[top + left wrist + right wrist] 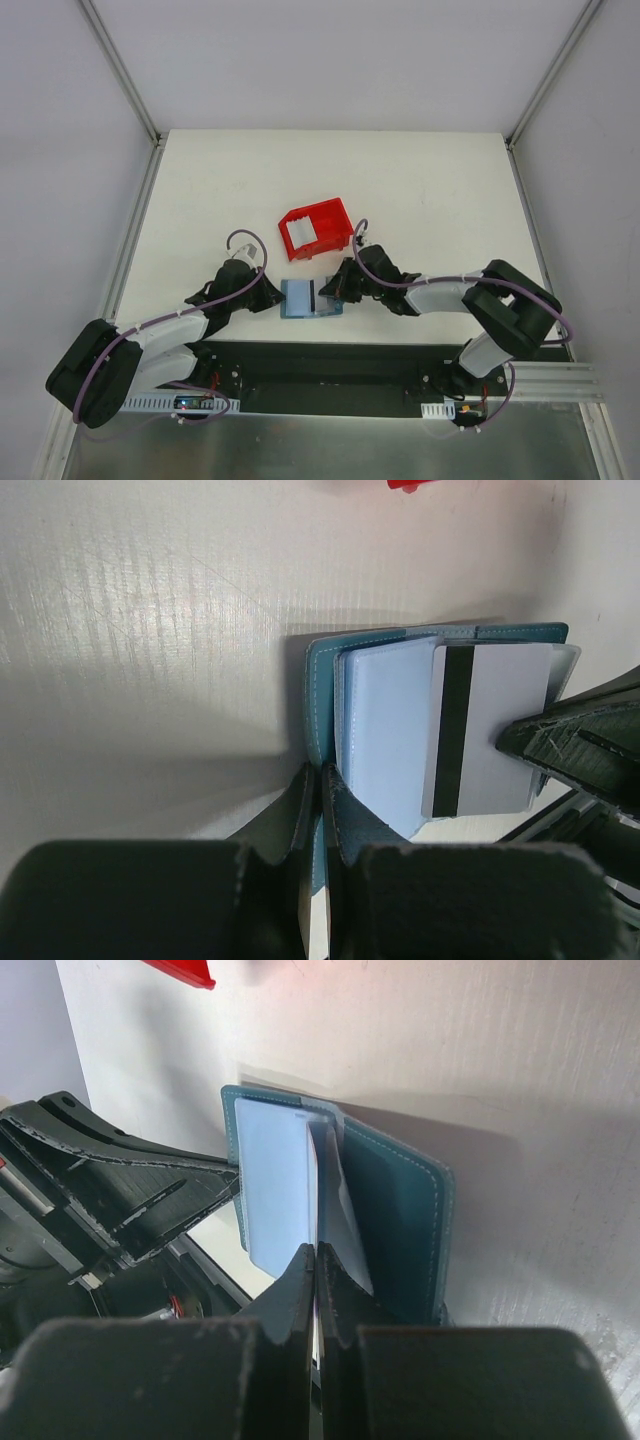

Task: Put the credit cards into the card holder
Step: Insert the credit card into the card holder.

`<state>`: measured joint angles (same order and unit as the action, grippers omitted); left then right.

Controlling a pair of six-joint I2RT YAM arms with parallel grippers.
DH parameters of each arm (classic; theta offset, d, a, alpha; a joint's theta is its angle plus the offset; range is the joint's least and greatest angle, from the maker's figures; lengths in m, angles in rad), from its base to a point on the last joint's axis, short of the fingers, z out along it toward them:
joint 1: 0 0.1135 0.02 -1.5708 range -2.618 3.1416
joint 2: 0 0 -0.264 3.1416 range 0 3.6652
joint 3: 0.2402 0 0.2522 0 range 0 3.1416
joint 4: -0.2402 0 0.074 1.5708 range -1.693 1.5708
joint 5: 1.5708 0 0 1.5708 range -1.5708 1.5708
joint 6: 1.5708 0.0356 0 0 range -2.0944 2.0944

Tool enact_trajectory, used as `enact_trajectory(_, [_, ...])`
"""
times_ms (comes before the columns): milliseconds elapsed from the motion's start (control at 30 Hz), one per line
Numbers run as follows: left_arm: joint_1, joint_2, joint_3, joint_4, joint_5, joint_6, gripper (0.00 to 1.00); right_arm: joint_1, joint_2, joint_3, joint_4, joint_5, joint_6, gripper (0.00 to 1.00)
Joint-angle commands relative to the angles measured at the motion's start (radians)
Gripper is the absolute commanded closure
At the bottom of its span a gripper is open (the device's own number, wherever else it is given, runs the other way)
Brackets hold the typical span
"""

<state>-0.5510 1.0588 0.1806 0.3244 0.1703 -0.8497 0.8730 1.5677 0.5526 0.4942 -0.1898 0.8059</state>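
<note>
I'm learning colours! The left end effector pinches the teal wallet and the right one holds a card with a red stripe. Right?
The stripe on the card is black, not red; the left wrist view shows it. The left end effector does pinch the teal wallet, and the right end effector holds the card.

A red plastic bin (332, 222) sits askew near the middle of the pale tabletop (420, 180). Grey metal rails (120, 70) run up both sides of the tabletop, plain white walls (320, 60) close it in, and a black base plate (330, 362) lies along the near edge.
</note>
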Motion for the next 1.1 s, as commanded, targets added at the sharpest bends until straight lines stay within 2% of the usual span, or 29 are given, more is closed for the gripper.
enact_trajectory(0, [-0.009,-0.006,-0.018,-0.025,-0.038,0.000,1.00,0.026,0.029,-0.013,0.038,0.006,0.016,1.00])
enact_trajectory(433, [-0.009,-0.005,-0.015,-0.024,-0.031,0.001,1.00,0.034,0.091,-0.020,0.099,0.035,0.038,1.00])
enact_trajectory(600, [-0.009,-0.013,-0.020,-0.025,-0.032,0.001,1.00,0.001,0.115,-0.002,0.098,0.024,0.038,1.00])
enact_trajectory(900, [-0.010,-0.014,-0.013,-0.022,-0.034,0.003,1.00,0.058,0.190,0.052,0.103,-0.010,0.075,0.99])
enact_trajectory(1067, [-0.009,-0.025,-0.015,-0.025,-0.037,0.004,1.00,0.049,0.134,0.067,-0.023,0.044,0.026,0.84])
